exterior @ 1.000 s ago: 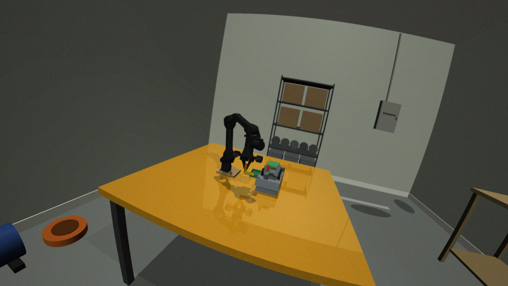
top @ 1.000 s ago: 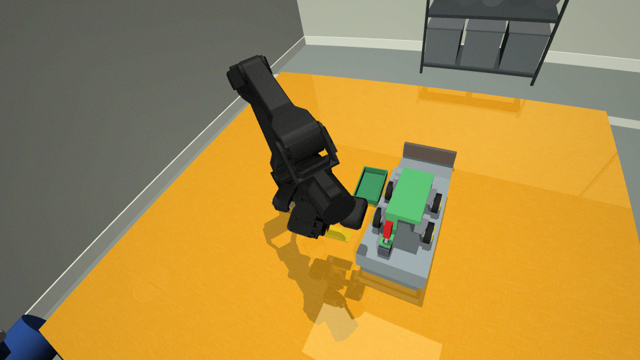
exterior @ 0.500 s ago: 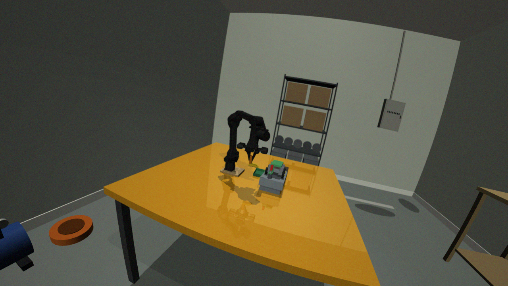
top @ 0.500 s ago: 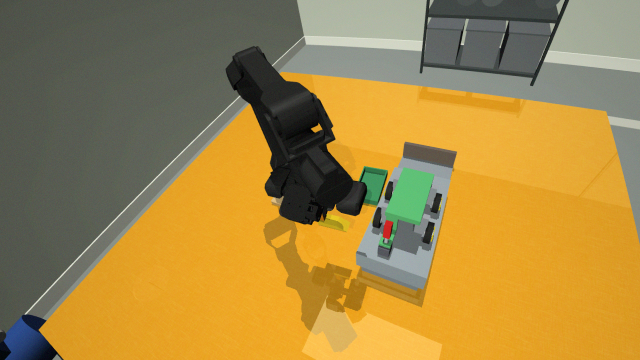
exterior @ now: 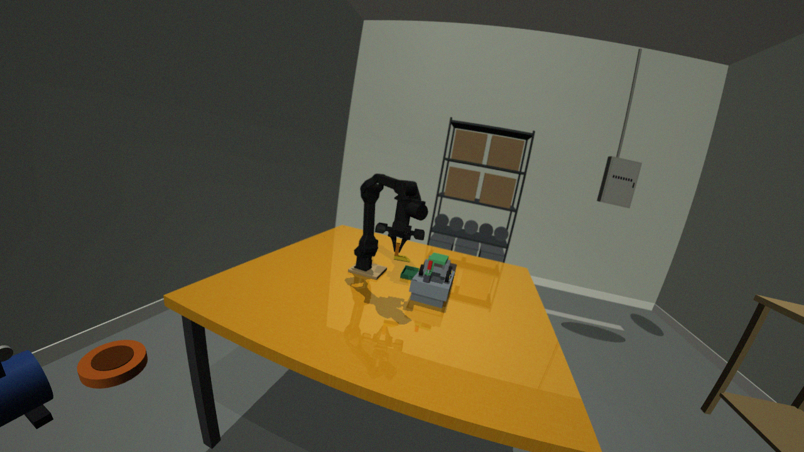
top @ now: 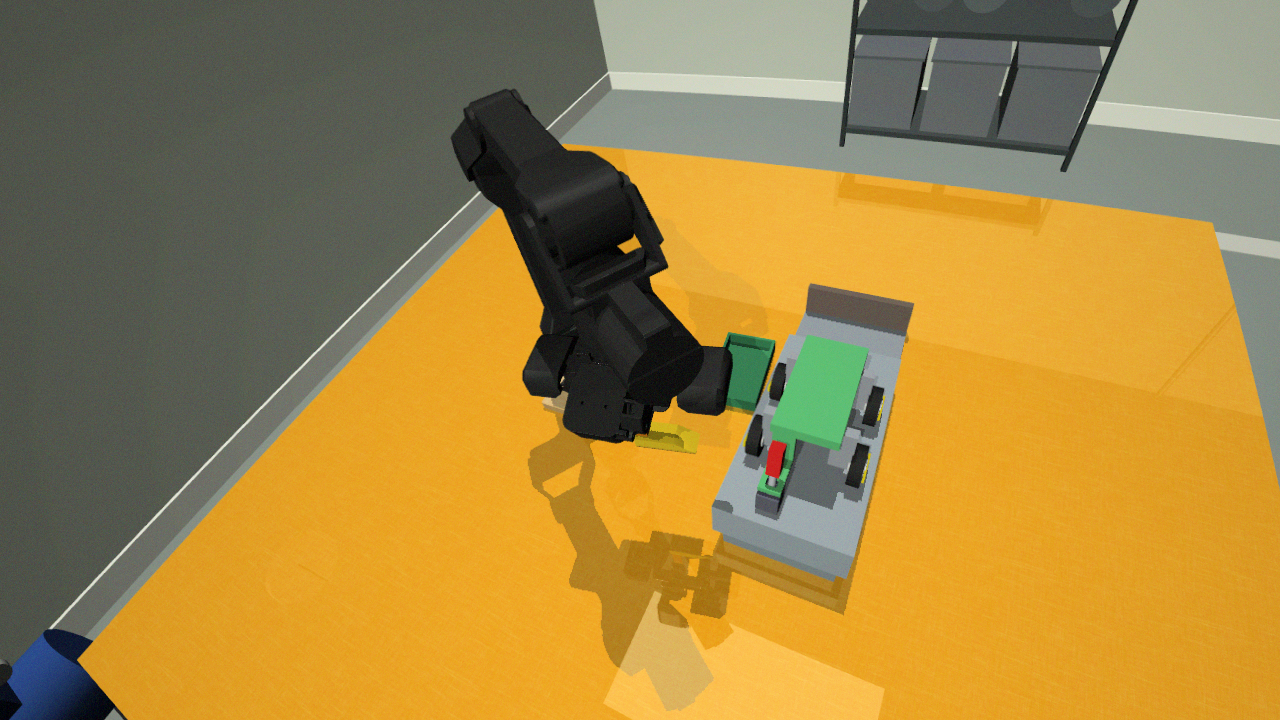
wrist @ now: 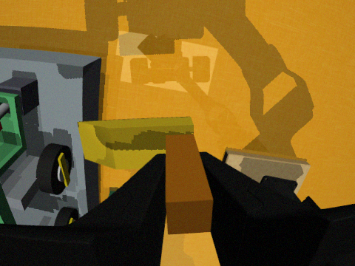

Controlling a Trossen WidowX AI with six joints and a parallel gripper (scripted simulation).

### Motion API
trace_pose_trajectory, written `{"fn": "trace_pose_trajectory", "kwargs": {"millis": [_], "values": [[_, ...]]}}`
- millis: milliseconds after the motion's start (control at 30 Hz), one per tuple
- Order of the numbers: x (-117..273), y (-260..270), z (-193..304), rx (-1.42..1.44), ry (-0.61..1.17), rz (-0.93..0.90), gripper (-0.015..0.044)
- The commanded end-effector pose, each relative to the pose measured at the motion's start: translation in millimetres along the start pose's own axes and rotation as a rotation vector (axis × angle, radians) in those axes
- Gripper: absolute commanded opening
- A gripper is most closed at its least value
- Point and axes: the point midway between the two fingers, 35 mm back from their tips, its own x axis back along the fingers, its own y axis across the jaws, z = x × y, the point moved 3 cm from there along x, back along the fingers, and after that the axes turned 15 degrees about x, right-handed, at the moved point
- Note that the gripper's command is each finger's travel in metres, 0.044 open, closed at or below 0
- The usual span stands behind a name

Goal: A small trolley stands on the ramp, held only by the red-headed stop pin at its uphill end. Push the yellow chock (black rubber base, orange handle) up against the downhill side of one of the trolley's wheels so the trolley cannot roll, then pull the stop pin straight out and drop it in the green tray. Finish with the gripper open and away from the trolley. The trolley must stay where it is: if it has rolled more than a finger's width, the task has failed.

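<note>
My gripper (exterior: 397,251) (wrist: 181,162) is shut on the orange handle of the yellow chock (top: 666,437) (exterior: 401,258) (wrist: 140,137). It holds the chock above the table, left of the ramp in the top view; the arm hides the fingertips there. The green-topped trolley (top: 821,389) (exterior: 439,258) stands on the grey ramp (top: 783,537) (exterior: 429,292) (wrist: 70,111). The red-headed stop pin (top: 776,458) (exterior: 430,265) stands in its bracket at the trolley's near end. The green tray (top: 750,377) (exterior: 409,274) lies beside the ramp, and no pin shows in it.
A brown end board (top: 859,311) stands at the ramp's far end. The arm's pale base plate (exterior: 359,272) (wrist: 255,168) is on the orange table (top: 402,537) (exterior: 269,292). In the top view a wide part of the gripper is close to the tray's left side.
</note>
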Motion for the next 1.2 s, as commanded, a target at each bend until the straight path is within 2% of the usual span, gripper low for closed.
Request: {"fn": "trace_pose_trajectory", "kwargs": {"millis": [0, 1167], "values": [[0.1, -0.7, -0.2, 0.118, 0.000, 0.005, 0.0000], [0.1, -0.4, -0.3, 1.317, 0.006, 0.006, 0.0000]]}}
